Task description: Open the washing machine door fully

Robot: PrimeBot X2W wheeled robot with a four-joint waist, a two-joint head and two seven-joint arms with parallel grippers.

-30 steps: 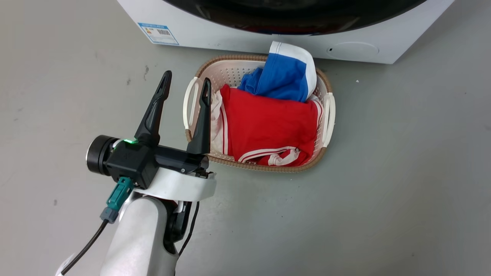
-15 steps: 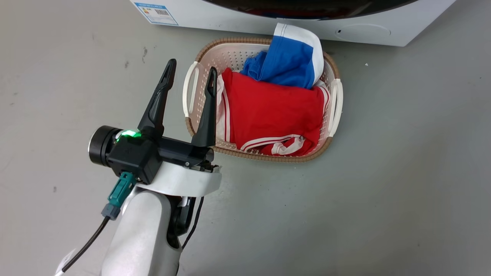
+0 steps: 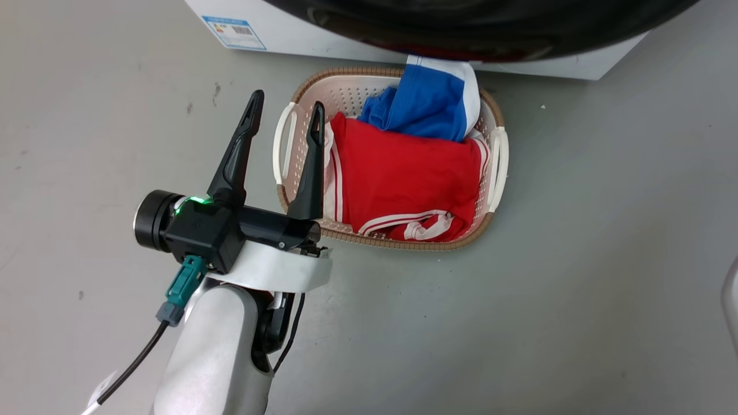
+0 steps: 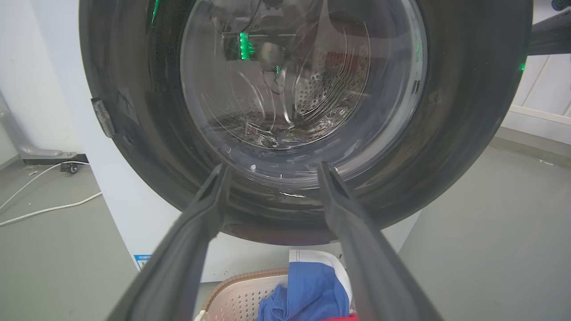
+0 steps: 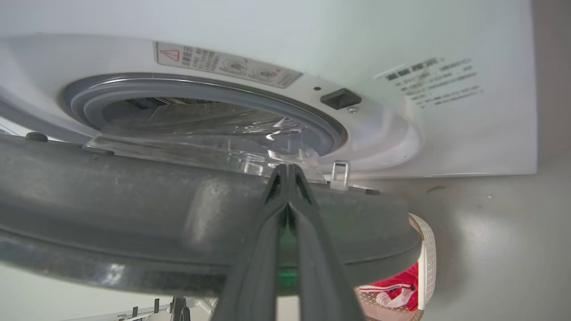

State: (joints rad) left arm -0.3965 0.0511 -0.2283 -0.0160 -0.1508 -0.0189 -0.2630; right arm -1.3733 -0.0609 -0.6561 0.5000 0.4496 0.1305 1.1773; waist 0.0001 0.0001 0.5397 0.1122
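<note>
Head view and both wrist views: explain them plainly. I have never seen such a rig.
This is a two-armed wheeled robot. The head view looks down at the floor: a white washing machine, and before it a laundry basket with a red garment and a blue garment. The left end effector, two dark fingers, is open and holds nothing. The left wrist view looks along those fingers at the washing machine door. The right wrist view shows the right end effector, shut, lying across the door's rim; the door stands ajar from the drum mouth.
</note>
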